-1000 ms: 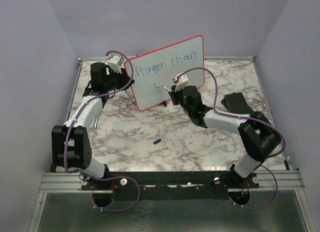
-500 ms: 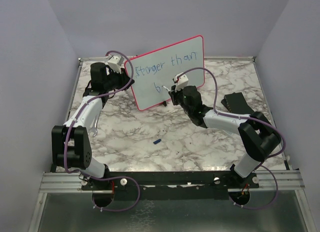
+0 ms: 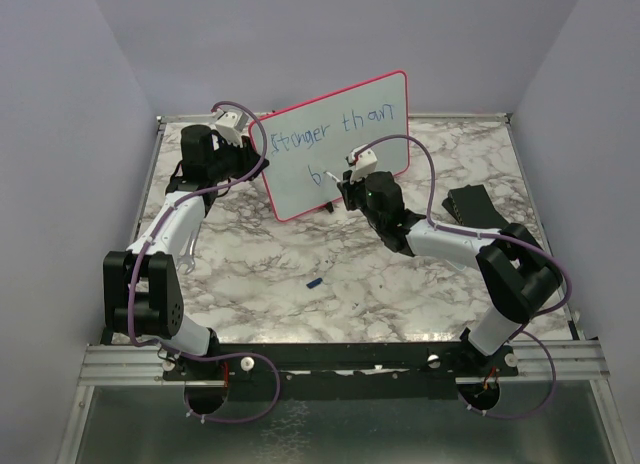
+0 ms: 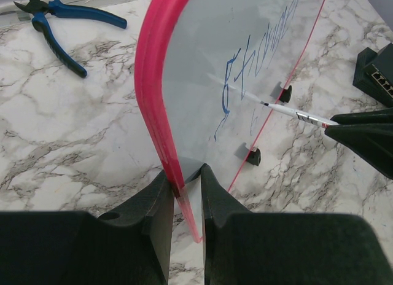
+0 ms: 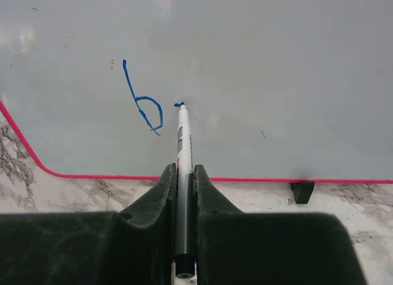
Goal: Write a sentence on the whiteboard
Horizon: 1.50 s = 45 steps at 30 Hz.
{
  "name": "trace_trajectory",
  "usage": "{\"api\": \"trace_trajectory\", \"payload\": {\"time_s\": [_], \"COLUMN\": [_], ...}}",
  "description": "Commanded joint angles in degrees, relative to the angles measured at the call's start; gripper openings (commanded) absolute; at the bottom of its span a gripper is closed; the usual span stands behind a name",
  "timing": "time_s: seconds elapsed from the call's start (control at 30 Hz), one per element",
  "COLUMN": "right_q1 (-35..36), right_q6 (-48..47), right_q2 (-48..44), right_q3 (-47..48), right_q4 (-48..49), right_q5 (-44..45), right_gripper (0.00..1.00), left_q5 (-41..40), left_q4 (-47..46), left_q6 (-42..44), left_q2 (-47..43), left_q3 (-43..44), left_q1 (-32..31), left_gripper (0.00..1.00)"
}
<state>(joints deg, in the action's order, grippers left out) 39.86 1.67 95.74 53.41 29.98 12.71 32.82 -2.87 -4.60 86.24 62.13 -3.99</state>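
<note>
The whiteboard (image 3: 385, 99) stood upright at the far middle of the table (image 3: 300, 254). The sentence (image 3: 338, 134) on it was unfinished: "Stronger than" ran across the top, with a lone "b" (image 5: 144, 105) below.

The left gripper (image 4: 184, 180) was clenched on the board's pink-red side edge. The right gripper (image 5: 183, 173) was clamped on a marker (image 5: 183, 134), whose tip touched the board just right of the "b" (a small blue dot showed there).

The step in hand looked like that row's second letter. The next stroke would call for light, even pressure against a braced board.

Plain lilac walls (image 3: 300, 34) enclosed the marbled top. Blue-handled pliers (image 4: 58, 24) lay behind the board — and a small blue piece (image 3: 314, 282) lay nearer the front.
</note>
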Motion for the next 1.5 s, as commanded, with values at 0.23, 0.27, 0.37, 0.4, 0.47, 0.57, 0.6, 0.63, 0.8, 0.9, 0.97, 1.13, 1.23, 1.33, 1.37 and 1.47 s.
{"api": "trace_trajectory", "payload": {"time_s": [0.23, 0.27, 0.37, 0.4, 0.47, 0.57, 0.6, 0.63, 0.8, 0.9, 0.97, 1.13, 1.23, 1.33, 1.37, 1.47], "right_q1": [-0.18, -0.19, -0.22, -0.22, -0.18, -0.22, -0.23, -0.22, -0.21, -0.22, -0.19, 0.11, 0.47, 0.52, 0.56, 0.57], "right_q6": [-0.27, -0.27, -0.36, -0.42, -0.44, -0.81, -0.88, -1.01, -1.11, -1.08, -1.12, -1.13, -1.14, -1.1, -1.13, -1.13], "right_q2": [-0.84, -0.82, -0.94, -1.04, -1.28, -1.8, -1.98, -2.16, -2.67, -2.35, -2.12, -1.88, -1.35, -0.3, -0.06, 0.93], "right_q3": [1.31, 1.41, 1.48, 1.52, 1.6, 1.67, 1.7, 1.7, 1.55, 1.39, 1.19, 0.77, 1.05, 1.69, 1.73, 1.97], "right_q4": [3.04, 2.95, 3.16, 3.2, 3.16, 3.16, 3.16, 3.16, 2.77, 2.55, 2.54, 2.93, 2.78, 2.37, 2.32, 1.53], "right_q5": [2.12, 2.25, 2.53, 2.64, 3.24, 4.08, 4.32, 4.6, 4.37, 3.36, 1.97, -1.2, -1.9, -1.85, -1.98, -2.53], "right_gripper": [0.01, 0.01, 0.01, 0.01, 0.01, 0.01, 0.01, 0.01, 0.01, 0.01, 0.01, 0.01, 0.01, 0.01, 0.01, 0.01], "left_q5": [-1.14, -1.12, -1.1, -1.17, -1.2, -1.28, -1.27, -1.34, -1.37, -1.38, -1.31, -1.27, -1.24, -1.29, -1.27, -1.29], "left_q4": [1.38, 1.38, 1.38, 1.38, 1.38, 1.33, 1.37, 1.38, 1.38, 1.38, 1.38, 1.38, 1.38, 1.38, 1.38, 1.38], "left_q6": [2.33, 2.32, 2.32, 2.33, 2.32, 2.32, 2.39, 2.4, 2.4, 2.45, 2.4, 2.4, 2.36, 2.38, 2.4, 2.4], "left_q2": [-1.52, -1.51, -1.52, -1.51, -1.46, -1.5, -1.51, -1.53, -1.43, -1.54, -1.56, -1.53, -1.52, -1.51, -1.59, -1.51], "left_q3": [-1.13, -1.14, -1.13, -1.13, -1.14, -1.12, -1.12, -1.15, -1.06, -1.11, -1.15, -1.05, -1.05, -1.04, -1.04, -1.09], "left_q1": [-0.67, -0.78, -0.76, -0.78, -0.76, -0.77, -0.76, -0.76, -0.76, -0.76, -0.76, -0.76, -0.76, -0.77, -0.76, -0.76], "left_gripper": [0.05, 0.05, 0.05, 0.05, 0.05, 0.05, 0.05, 0.05, 0.05, 0.05, 0.05, 0.05, 0.05, 0.05, 0.05, 0.05]}}
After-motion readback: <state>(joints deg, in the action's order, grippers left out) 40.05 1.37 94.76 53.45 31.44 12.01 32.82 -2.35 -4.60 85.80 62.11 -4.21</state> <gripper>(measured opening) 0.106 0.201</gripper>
